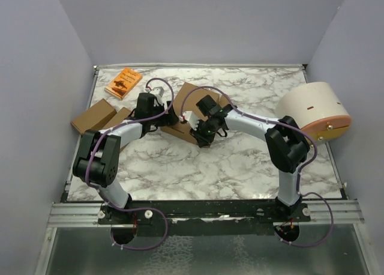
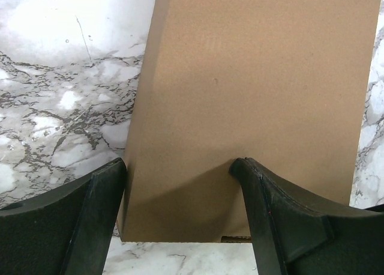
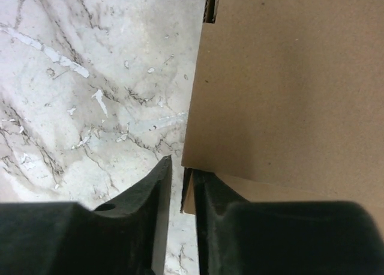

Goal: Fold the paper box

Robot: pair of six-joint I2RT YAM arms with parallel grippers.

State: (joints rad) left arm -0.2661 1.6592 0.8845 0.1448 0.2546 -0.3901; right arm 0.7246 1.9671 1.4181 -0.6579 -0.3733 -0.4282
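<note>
The paper box point(image 1: 191, 101) is a plain brown cardboard piece, partly folded, in the middle of the marble table point(image 1: 240, 161). My left gripper point(image 1: 167, 116) is at its left side. In the left wrist view the left gripper point(image 2: 178, 164) is open, its fingers point(image 2: 90, 215) spread over a flat panel of the box point(image 2: 258, 95). My right gripper point(image 1: 197, 131) is at the box's near edge. In the right wrist view the right gripper point(image 3: 180, 170) is almost closed, with a lower cardboard layer's edge point(image 3: 187, 194) in the narrow gap, under the box's upper panel point(image 3: 288, 83).
Two other brown cardboard pieces point(image 1: 93, 116) lie at the table's left edge. A small orange book point(image 1: 123, 83) lies at the back left. A big cream and tan roll point(image 1: 313, 111) stands at the right edge. Grey walls close in the sides and the back.
</note>
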